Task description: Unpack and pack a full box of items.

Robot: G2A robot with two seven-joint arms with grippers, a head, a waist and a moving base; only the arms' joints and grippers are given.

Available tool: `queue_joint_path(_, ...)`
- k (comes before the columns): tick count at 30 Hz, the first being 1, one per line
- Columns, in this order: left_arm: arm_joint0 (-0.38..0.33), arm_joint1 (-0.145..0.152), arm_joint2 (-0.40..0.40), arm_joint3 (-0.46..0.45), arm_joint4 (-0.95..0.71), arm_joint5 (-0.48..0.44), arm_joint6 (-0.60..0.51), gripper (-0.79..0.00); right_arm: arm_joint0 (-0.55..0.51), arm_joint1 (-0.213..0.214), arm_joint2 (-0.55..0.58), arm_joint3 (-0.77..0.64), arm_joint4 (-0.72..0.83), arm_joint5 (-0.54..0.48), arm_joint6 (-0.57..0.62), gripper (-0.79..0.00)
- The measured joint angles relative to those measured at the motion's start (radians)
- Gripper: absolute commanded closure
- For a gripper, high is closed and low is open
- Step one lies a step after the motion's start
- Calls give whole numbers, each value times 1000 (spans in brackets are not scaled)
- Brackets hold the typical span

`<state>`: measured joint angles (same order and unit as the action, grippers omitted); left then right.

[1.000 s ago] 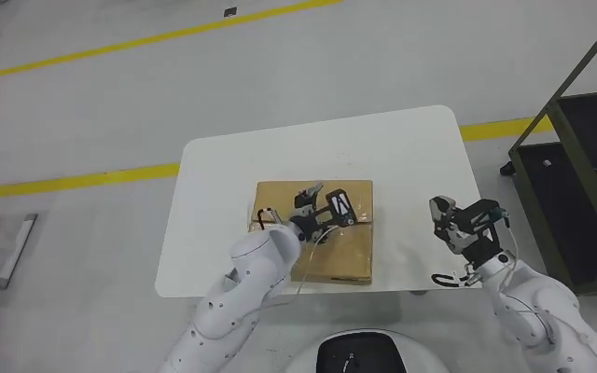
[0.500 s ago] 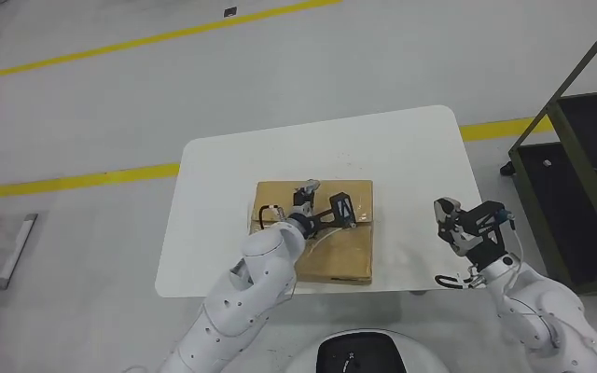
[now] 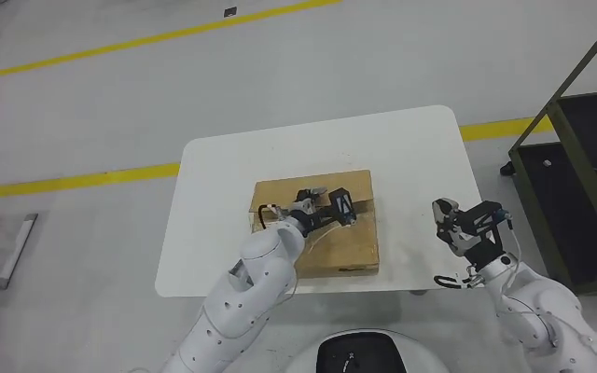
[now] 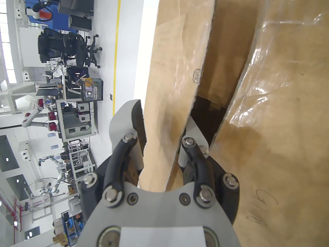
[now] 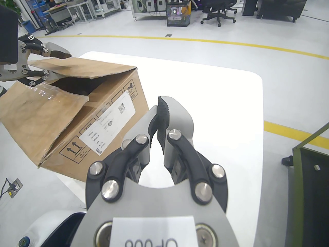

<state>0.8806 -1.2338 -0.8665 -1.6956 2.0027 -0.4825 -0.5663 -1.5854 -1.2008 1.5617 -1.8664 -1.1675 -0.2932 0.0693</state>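
Cardboard box [image 3: 347, 247] sat mid-table on the white table [image 3: 410, 158], twds the robot's side, turned a bit off square w/ the table edges. L gripper [image 4: 164, 122] was closing on the edge of one top flap [image 4: 180, 39], one finger each side of it. The flap was raised over a dark gap into the box. The other flap [image 4: 282, 109] lay lower, w/ clear tape [image 4: 290, 26] crinkled across it.

Writing: a round stamp [image 4: 197, 75] near the raised flap's edge & a pen scribble [image 4: 259, 206] on the other flap, neither legible. Box side had a white label [image 5: 108, 125] w/ codes & print too small to read, plus printed up-arrows [image 5: 73, 149] & other handling symbols.

R gripper [image 5: 160, 119] hung over the table's right edge, well apart from the box, pads nearly touching, nothing btwn them.
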Motion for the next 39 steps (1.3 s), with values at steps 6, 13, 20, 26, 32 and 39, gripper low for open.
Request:
queue_joint_path(6,-14,-9,8,3,-10,-41,34,0,6,1,5,8,7,-4,0,0)
queue_joint_path(13,5,-18,1,-49,-96,-100,-31,0,4,2,13,4,13,-2,-1,0)
queue_joint_path(20,10,-25,4,-101,-120,-145,-76,-785,-9,4,29,-7,20,-3,-8,0)
queue_joint_path(26,-79,-46,31,-59,-67,-95,-25,-785,-20,6,40,-18,21,-7,-13,0)
queue_joint_path(32,-190,-79,77,24,-36,-38,19,-785,-36,7,53,-26,25,-7,-20,0)
queue_joint_path(39,-319,-133,162,223,14,53,60,-785,-63,8,72,-34,29,-3,-36,0)
